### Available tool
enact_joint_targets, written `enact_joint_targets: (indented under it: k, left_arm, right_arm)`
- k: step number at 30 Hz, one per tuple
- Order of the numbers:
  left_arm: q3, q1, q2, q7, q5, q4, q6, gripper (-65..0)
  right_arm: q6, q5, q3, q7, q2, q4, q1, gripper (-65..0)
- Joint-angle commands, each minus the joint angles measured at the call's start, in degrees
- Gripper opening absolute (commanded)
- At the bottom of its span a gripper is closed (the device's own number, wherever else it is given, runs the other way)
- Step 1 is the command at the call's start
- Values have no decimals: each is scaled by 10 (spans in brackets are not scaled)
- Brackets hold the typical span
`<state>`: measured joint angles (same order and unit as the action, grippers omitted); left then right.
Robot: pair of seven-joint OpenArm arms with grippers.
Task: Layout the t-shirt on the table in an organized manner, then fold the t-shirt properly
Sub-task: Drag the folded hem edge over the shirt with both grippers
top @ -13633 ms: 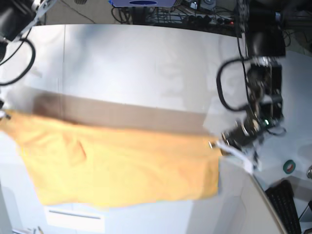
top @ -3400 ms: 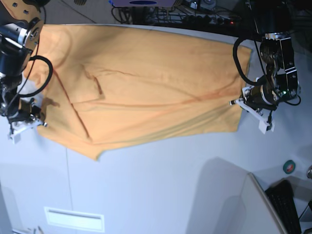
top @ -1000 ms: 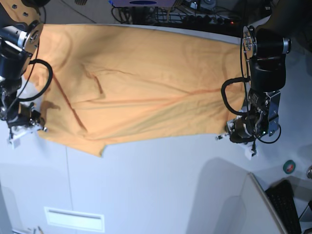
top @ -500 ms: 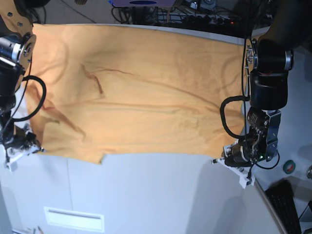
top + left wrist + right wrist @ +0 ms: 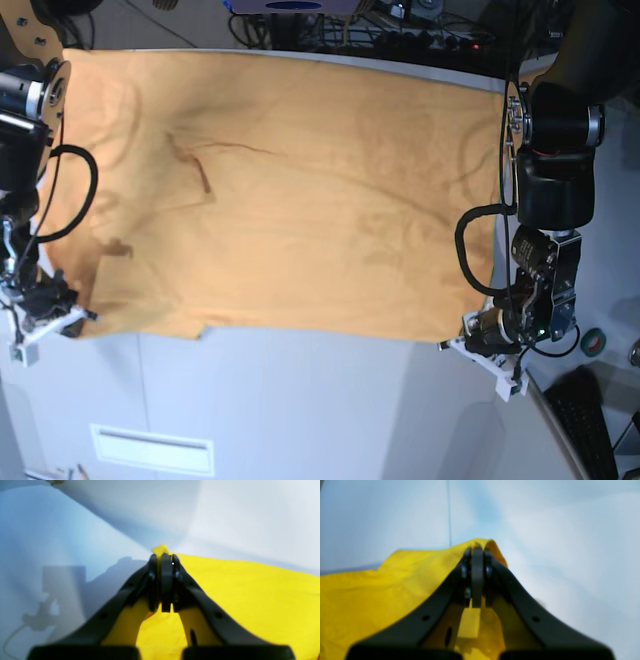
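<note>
While the t-shirt (image 5: 280, 190) lies spread across the far half of the bench (image 5: 300, 410), each hand pinches one of its near corners, so the cloth is drawn taut between them. The left hand (image 5: 162, 557), on the right side of the base view, is clamped tight on a small peak of yellow fabric that pokes out past its tips; the right hand (image 5: 476, 548), on the left side of that view, is likewise closed on a fold of the hem, which humps over its tips. Holding the two corners well apart seems meant to pull out the slack. A few creases show near the far left. Judging by this, the laying-out step is nearly done and folding has not begun; the corners are slightly lifted, so they probably need setting down flat.
</note>
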<state>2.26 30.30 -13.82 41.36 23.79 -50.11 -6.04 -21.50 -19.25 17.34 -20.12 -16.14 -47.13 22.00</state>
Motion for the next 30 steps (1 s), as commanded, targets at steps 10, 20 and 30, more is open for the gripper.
enact_joint_targets:
  k: [10,20,30]
  left_arm:
    - [2,-75,-11,-9,2,-93,-2,-650]
    - [4,-158,-54,-2,3,-200,-2,-650]
    - [122,-226,-49,113,39,-320,-36,-650]
  right_arm:
    - [-4,-8,-25,35,-18,-11,-51,-650]
    - [0,-9,-24,6,-35,-155,-139,-650]
    - [-2,-9,63,-84,-31,-253,-207,-650]
